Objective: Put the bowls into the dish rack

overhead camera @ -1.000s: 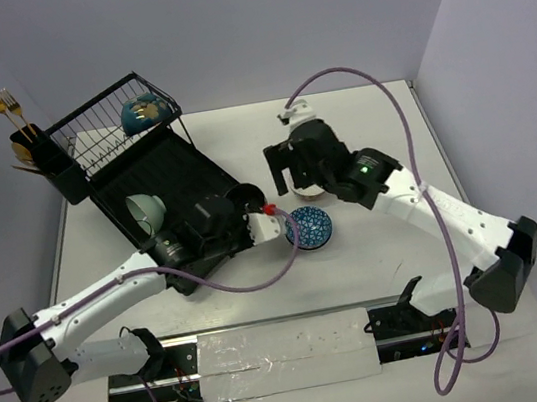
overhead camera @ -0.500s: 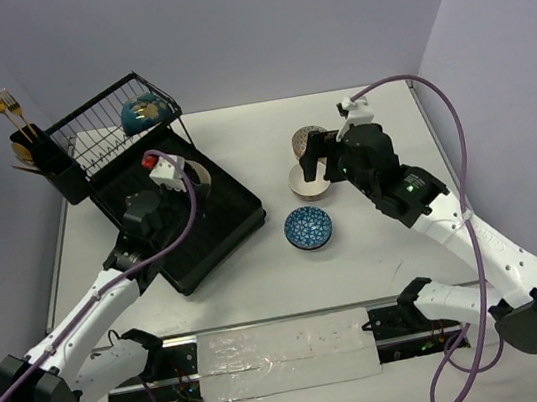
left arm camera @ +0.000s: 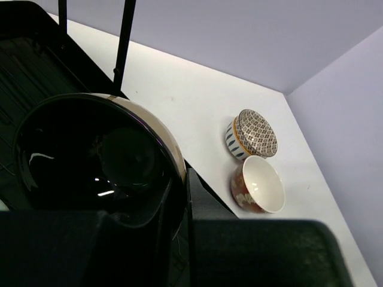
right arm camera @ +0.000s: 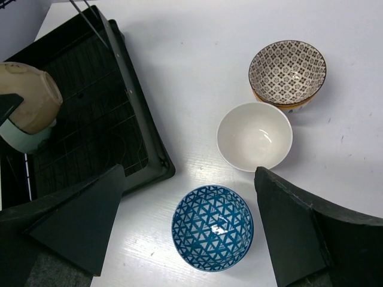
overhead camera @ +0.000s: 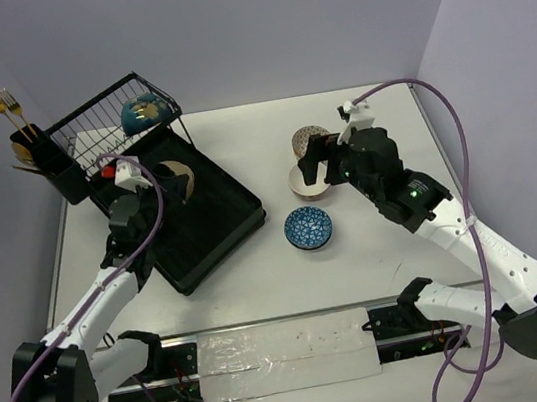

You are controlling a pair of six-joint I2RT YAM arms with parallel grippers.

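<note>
Nearest to me, the blue triangle-patterned bowl (overhead camera: pixel 308 227) sits upright on the white tabletop (overhead camera: pixel 376 245), just right of the near corner of the dish rack (overhead camera: pixel 214 231). My left end effector (overhead camera: pixel 157 184) is clamped on the rim of a beige bowl (overhead camera: pixel 180 180) with a glossy dark inside. It holds the bowl tipped on its side over the rack's ribbed black tray; I cannot tell whether the bowl touches the tray. To the right, my right end effector (overhead camera: pixel 323 171) hangs with its jaws spread wide and nothing between them, above the white-lined bowl (right arm camera: pixel 254 136), which stands on the tabletop just beyond the blue one. Touching it on the far side is the brown-patterned bowl (right arm camera: pixel 288 67). Farther back on the left, a teal bowl with gold (overhead camera: pixel 146 111) lies in the rack's wire basket. At the far left the black utensil cup (overhead camera: pixel 37 153) holds gold forks (overhead camera: pixel 1 99).
</note>
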